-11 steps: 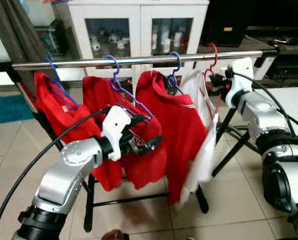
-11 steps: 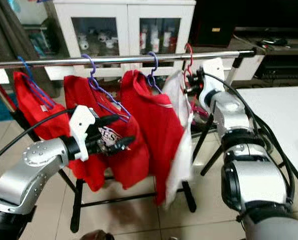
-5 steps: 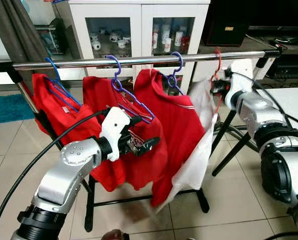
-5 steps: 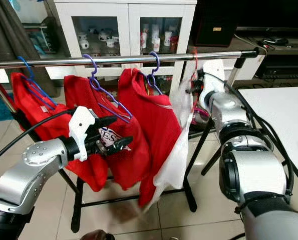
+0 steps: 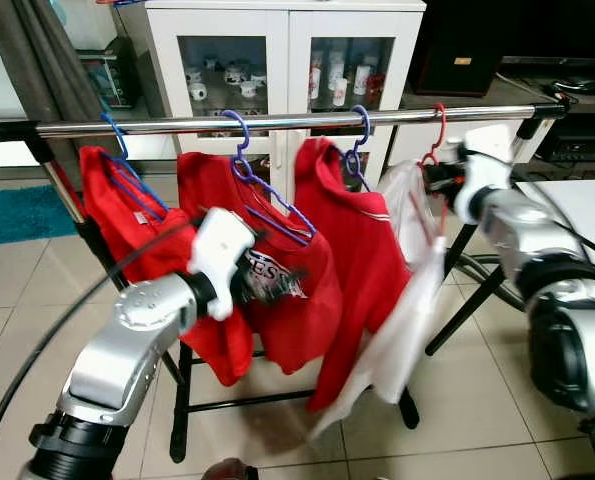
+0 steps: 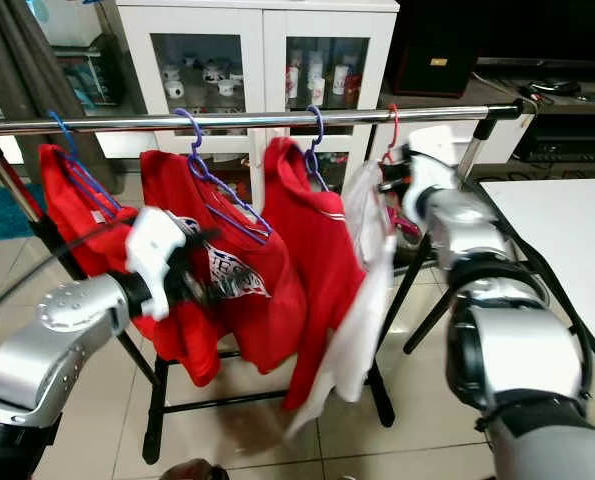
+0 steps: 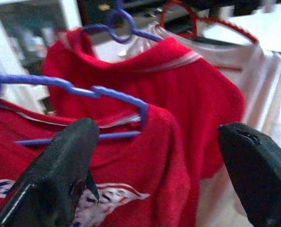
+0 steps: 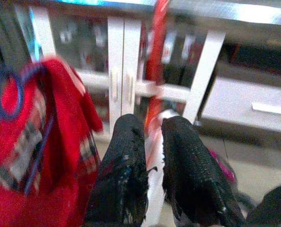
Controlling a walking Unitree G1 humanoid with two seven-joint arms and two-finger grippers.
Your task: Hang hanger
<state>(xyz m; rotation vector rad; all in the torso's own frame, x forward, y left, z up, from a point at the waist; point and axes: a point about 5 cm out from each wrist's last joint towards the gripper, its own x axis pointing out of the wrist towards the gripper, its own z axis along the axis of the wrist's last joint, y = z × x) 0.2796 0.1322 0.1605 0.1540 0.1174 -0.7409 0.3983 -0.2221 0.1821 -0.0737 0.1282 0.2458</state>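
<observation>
Hanging from the rail [image 5: 277, 121] by its hook, near the rail's right end: red hanger [image 5: 436, 125] carrying a white garment [image 5: 402, 290], which trails down blurred. Pinched at its neck by the right gripper [image 8: 152, 142], fingers [image 8: 123, 161] closed tight on the red shaft just below the rail. Next along, toward the left: three red shirts [image 5: 352, 260] on blue hangers [image 5: 267, 195], hooks over the same rail. Held out in front of the middle shirt: left gripper [image 7: 159, 156], fingers [image 7: 64, 165] spread wide, gripping nothing. Behind the rack: white cabinet [image 5: 287, 50] with glass doors. Underfoot: pale floor tiles [image 5: 477, 410].
</observation>
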